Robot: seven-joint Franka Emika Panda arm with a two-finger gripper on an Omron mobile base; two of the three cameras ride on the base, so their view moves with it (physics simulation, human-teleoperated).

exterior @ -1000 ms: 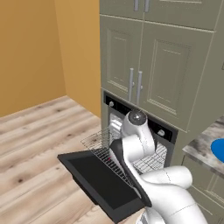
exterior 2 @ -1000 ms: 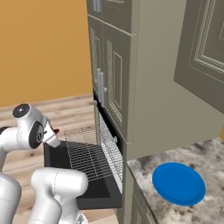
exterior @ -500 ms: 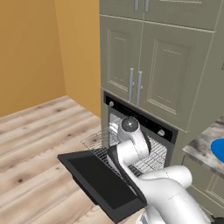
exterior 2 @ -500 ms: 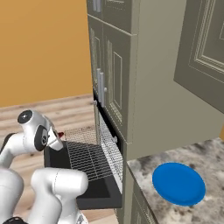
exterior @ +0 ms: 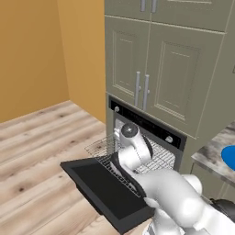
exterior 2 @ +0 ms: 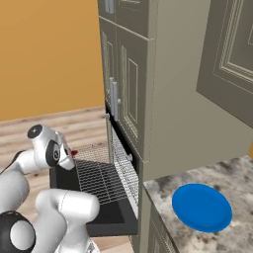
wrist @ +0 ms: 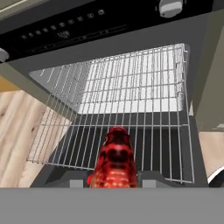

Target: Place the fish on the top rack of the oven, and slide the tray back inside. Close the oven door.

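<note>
No brand or readable writing anywhere; only tiny pale marks in a row along the oven point(wrist: 87, 30) control strip, too small to make out. Strip glossy black, with a round silver knob point(wrist: 169, 6) at its right end.

Fish point(wrist: 114, 159) glossy red-orange, rounded and lumpy, mottled with darker patches, clenched between the dark fingertips of the gripper point(wrist: 113, 178) at the bottom of the hand view, above the near edge of the rack point(wrist: 131, 105). Seen from the right base view as a small red spot point(exterior 2: 74, 153) beside the white, rounded wrist, just off the rack's outer edge.

Rack a thin silvery wire grid of parallel bars in a rectangular frame, pulled out from the cavity over the door point(exterior: 108, 193). Door a flat matte-black panel, lying open and level.

Above, olive-grey panelled cabinets point(exterior: 151, 69) with slim metal bar handles. Speckled stone counter point(exterior 2: 197, 188) at right carrying a smooth round blue plate point(exterior 2: 201, 207). Pale wood-plank floor point(exterior: 36, 147), plain ochre wall point(exterior 2: 49, 54).
</note>
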